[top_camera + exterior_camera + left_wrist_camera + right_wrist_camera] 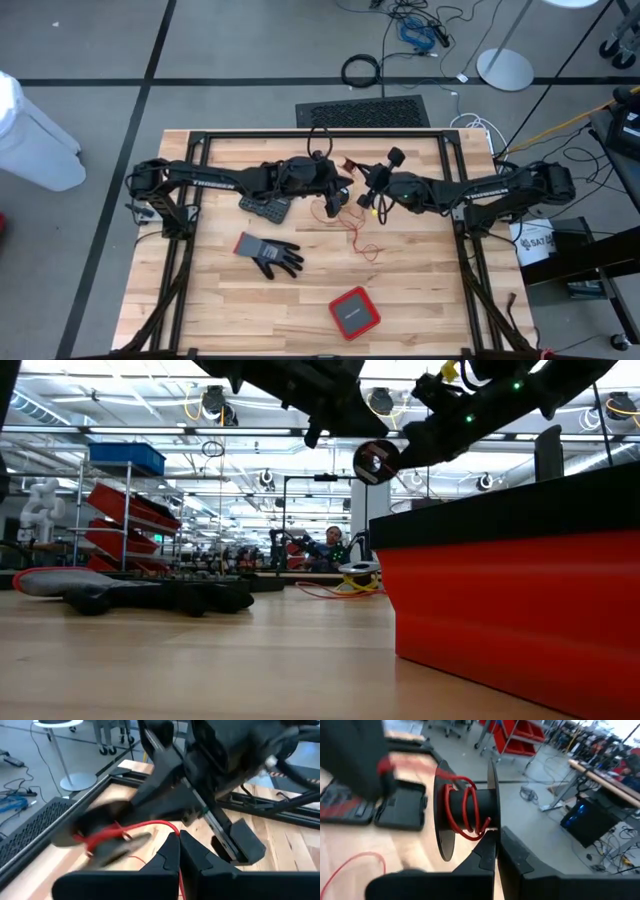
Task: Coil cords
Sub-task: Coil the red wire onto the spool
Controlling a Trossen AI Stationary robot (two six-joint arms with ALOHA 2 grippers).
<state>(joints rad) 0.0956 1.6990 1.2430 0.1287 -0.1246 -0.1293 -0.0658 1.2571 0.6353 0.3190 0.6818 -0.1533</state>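
Near the table's far edge: right gripper (496, 837), pinching a black spool (465, 810), is taking red cord (465, 812); left gripper (179, 840), pressed together on the cord, is feeding it. Next: another wrap, kept taut.

Bare boards between grey glove (270, 254) and red box (354, 311).

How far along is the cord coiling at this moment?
Done: a few turns of the thin red wire sit on the black plastic spool. In hand: the shut right end effector grips the spool while the shut left end effector holds the wire slack. Left: a loose red tail still trails on the wooden table; the yellow wire is hard to make out.
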